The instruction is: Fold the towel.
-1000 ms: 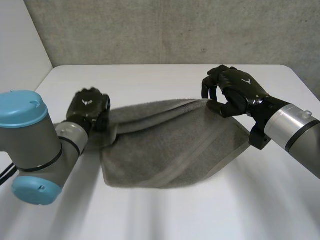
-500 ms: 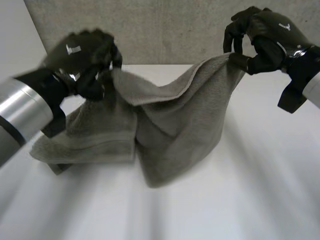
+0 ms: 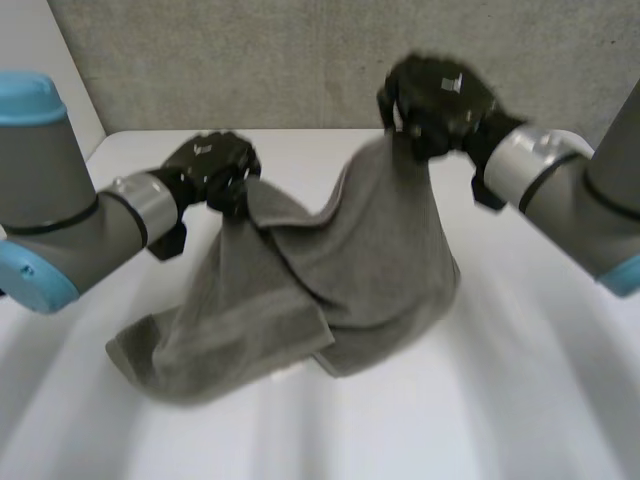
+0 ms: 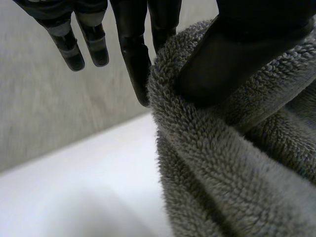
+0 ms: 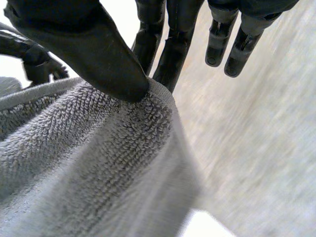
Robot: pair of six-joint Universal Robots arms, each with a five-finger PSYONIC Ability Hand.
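A grey terry towel hangs between both hands above the white table, its lower part bunched on the tabletop. My left hand pinches one upper corner at the left; in the left wrist view the thumb presses the towel against a finger. My right hand holds the other upper corner higher, at the back right. In the right wrist view its thumb clamps the towel edge against the fingers. The left hand shows beyond that edge.
A grey concrete wall stands right behind the table's far edge. Bare white tabletop lies in front of the towel and to its right.
Both hands have lifted the towel higher. The left hand moved up and in toward the centre and the right hand moved up; the hanging cloth shifted left on the table.
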